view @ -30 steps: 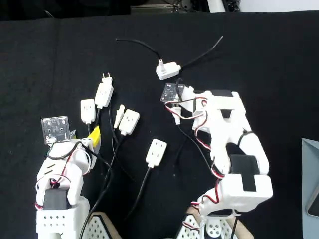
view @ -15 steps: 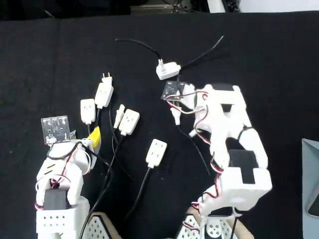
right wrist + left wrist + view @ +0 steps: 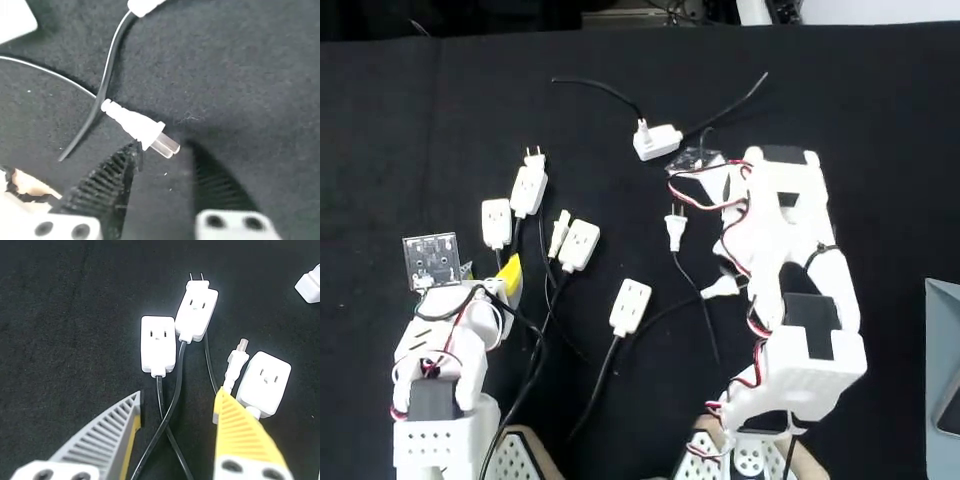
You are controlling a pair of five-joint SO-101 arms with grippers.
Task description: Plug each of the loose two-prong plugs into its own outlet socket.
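Plugs (image 3: 673,228) lie loose, most sockets (image 3: 631,305) unfilled; we judge one step done. Our left gripper (image 3: 177,396) and right gripper (image 3: 162,148) gape, empty.

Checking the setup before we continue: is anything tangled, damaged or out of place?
Two black cords cross each other right by the left gripper, a slight tangle. Nothing looks damaged or spilled.

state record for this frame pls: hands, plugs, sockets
left hand: open, empty, over cables
right hand: open, plug prongs between its fingers, not gripped
plug: loose, lying on the cloth
sockets: five, one visibly plugged
task: not yet done
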